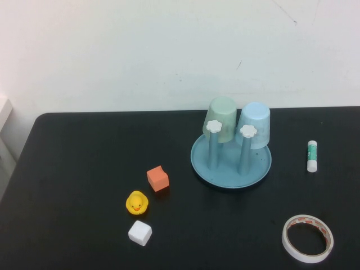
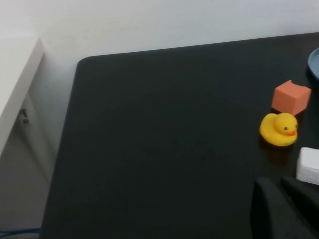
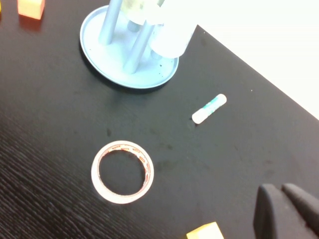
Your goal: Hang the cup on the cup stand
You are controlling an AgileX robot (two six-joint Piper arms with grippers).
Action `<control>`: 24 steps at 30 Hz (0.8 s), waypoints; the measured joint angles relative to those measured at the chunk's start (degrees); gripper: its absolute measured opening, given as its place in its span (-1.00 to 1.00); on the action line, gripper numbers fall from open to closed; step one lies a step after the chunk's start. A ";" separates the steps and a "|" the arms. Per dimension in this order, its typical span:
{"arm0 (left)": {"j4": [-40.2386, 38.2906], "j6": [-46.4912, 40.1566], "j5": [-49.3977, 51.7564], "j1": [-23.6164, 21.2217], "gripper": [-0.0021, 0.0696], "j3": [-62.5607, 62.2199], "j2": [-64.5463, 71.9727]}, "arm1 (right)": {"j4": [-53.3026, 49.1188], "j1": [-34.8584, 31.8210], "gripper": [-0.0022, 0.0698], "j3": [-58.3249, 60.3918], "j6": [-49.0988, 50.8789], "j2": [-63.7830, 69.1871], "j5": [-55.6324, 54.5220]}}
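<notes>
The light blue cup hangs upside down over a post at the back right of the cup stand, a round teal dish with blue posts and white flower caps. In the right wrist view the cup and the stand show as well. Neither arm appears in the high view. My left gripper is shut and holds nothing, above the table's near left part beside the toys. My right gripper is shut and holds nothing, above the table's near right part, away from the stand.
A pale green cup hangs inverted on the stand's back left post. An orange cube, a yellow duck and a white cube lie left of the stand. A glue stick and a tape roll lie at right. A yellow block sits near my right gripper.
</notes>
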State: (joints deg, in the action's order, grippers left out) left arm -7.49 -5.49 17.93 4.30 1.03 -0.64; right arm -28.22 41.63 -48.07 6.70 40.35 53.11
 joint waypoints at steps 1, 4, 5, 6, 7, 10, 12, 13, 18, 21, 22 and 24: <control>0.00 -0.12 0.00 -0.39 -0.94 0.00 -0.04 | 0.00 0.00 -0.94 0.00 0.00 0.00 0.00; 0.00 0.02 0.00 -1.90 -0.94 0.00 -0.04 | 0.00 0.00 -0.94 0.00 0.00 0.00 0.00; 0.00 0.02 0.00 -2.33 -0.94 0.00 -0.04 | 0.00 0.00 -0.94 0.00 0.00 0.00 0.00; 0.00 0.02 0.00 -2.89 -0.94 0.00 -0.04 | 0.00 0.00 -0.94 0.00 0.00 0.00 0.00; 0.00 0.02 0.00 -3.31 -0.94 0.00 -0.04 | 0.00 0.00 -0.94 0.00 0.00 0.00 0.00; 0.00 0.02 0.00 -4.06 -0.94 0.00 -0.04 | 0.00 0.00 -0.94 0.00 0.00 0.00 0.00; 0.03 0.02 0.00 -4.11 -0.94 0.00 -0.04 | 0.00 0.00 -0.94 0.00 0.00 0.00 0.00; 0.16 0.02 0.00 -4.11 -0.94 0.00 -0.04 | 0.00 0.00 -0.94 0.00 0.00 0.00 0.00; 0.27 -0.09 0.09 -4.11 -0.94 0.00 -0.04 | 0.00 0.00 -0.94 0.00 0.00 0.00 0.00; 0.29 -0.09 0.09 -4.11 -0.94 0.00 -0.04 | 0.00 0.00 -0.94 0.00 0.00 0.00 0.00; 0.29 -0.09 0.09 -4.11 -0.94 0.00 -0.04 | 0.00 0.00 -0.94 0.00 0.00 0.00 0.00; 0.39 -0.09 0.09 -4.11 -0.94 0.00 -0.04 | 0.00 0.00 -0.94 0.00 0.00 0.00 0.00</control>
State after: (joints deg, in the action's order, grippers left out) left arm -7.10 -5.58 18.02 0.19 1.03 -0.68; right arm -28.22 41.63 -48.07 6.70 40.35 53.11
